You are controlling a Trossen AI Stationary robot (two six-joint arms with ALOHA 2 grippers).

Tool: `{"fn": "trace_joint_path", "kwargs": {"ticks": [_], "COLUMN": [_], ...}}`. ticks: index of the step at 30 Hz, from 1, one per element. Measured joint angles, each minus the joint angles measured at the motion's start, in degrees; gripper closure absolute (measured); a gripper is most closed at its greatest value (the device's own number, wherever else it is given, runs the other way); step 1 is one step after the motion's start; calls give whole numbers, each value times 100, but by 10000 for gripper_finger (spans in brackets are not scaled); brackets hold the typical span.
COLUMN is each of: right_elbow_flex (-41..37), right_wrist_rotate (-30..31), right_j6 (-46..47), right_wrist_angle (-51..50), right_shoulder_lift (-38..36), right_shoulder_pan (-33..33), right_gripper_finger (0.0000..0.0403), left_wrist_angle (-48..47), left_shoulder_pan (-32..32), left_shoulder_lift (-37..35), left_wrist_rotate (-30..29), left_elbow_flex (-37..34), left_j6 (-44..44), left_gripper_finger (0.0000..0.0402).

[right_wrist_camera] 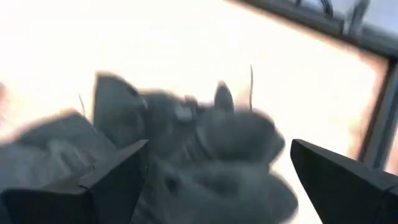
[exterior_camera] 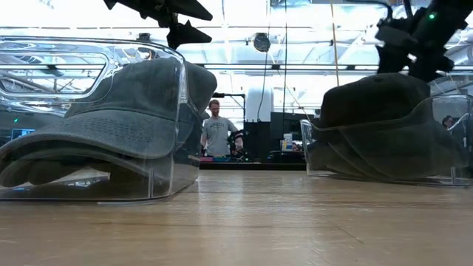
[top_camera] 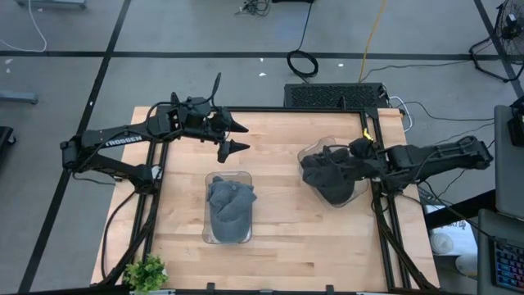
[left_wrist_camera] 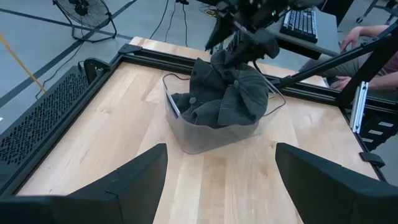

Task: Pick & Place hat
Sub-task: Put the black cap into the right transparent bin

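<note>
A clear bin (top_camera: 209, 180) at the table's middle holds a grey cap (top_camera: 229, 205), which fills the left of the low view (exterior_camera: 126, 111). A second clear bin (top_camera: 307, 152) at the right holds a pile of dark hats (top_camera: 332, 180), also seen in the left wrist view (left_wrist_camera: 230, 93). My right gripper (top_camera: 329, 158) is open right over the top of this pile, the hats between its spread fingers (right_wrist_camera: 227, 180). My left gripper (top_camera: 244, 138) is open and empty, high above the table beyond the middle bin's far side. My right gripper's open fingers (right_wrist_camera: 118, 177) come down at the top of the hat pile (left_wrist_camera: 258, 46) from the table's right side. The wrist view is blurred, and I cannot tell whether they touch the hats.
Dark frame rails (top_camera: 385, 221) run along the table's left, far and right edges. A small green plant (top_camera: 146, 272) stands at the near left corner. Bare wood (top_camera: 286, 246) lies between and in front of the bins. A person (exterior_camera: 216, 129) stands far behind the table.
</note>
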Motion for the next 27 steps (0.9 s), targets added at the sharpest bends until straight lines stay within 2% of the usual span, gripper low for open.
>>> {"fn": "trace_joint_path", "kwargs": {"ticks": [3, 10, 12, 14, 17, 19, 21, 23, 24, 27], "right_elbow_flex": [2, 2, 2, 2, 2, 4, 12, 13, 13, 155], "right_wrist_rotate": [300, 207, 38, -384, -1404, -2078, -2444, -2625, -2640, -2613], "right_j6": [-327, -470, -978, -1719, -2815, -3358, -3617, -3558, -3420, -2602], "right_wrist_angle": [351, 455, 847, 1587, 3108, 3887, 4244, 4090, 3872, 2423], "right_shoulder_lift": [-177, -493, -609, -709, -720, -590, -404, -220, -128, 160], "right_shoulder_pan": [0, 0, -3, 40, 270, 486, 680, 815, 870, 1066], "right_gripper_finger": [26, 26, 29, 44, 106, 177, 265, 357, 378, 395], "left_wrist_angle": [-6, -67, -66, -83, -89, -90, -98, -98, -98, -99], "left_shoulder_pan": [0, 0, 0, 0, 0, 0, 0, 0, 0, 0], "left_shoulder_lift": [0, 0, 0, 0, 0, 0, 0, 0, 0, 0], "left_wrist_rotate": [0, -2, -2, -2, -2, -2, -2, -4, -4, -4], "left_elbow_flex": [0, 0, 0, 0, 0, 0, 0, 0, 0, 0], "left_j6": [20, 88, 109, 148, 152, 151, 129, 90, 83, 81], "left_gripper_finger": [96, 96, 96, 96, 96, 96, 96, 96, 96, 96]}}
